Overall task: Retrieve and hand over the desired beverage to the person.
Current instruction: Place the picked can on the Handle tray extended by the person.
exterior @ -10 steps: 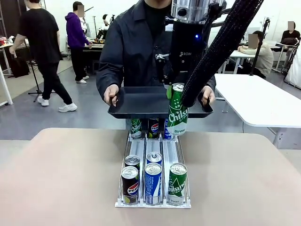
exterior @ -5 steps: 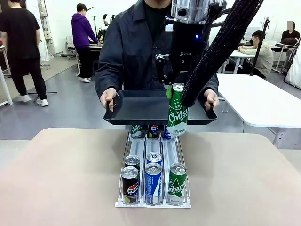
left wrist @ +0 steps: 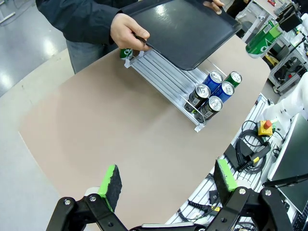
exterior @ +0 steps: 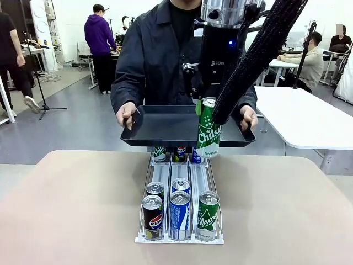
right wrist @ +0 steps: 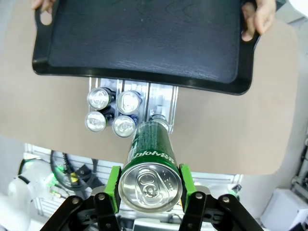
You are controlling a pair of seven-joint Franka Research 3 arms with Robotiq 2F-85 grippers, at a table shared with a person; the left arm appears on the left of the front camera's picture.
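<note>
Pinching the green can (exterior: 208,132) across its upper wall, the right tool (right wrist: 150,186) holds it upright above the can rack's front end, just before the person's (exterior: 154,55) tray (exterior: 165,124). Meanwhile the left tool (left wrist: 166,180) hangs spread, empty. The can is probably full, thin-walled and slick, so a gentle side grip suits it.

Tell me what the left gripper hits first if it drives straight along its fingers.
Most likely the bare table top, short of the can rack. The open left gripper points down at it with nothing between. Depth is hard to judge.
</note>
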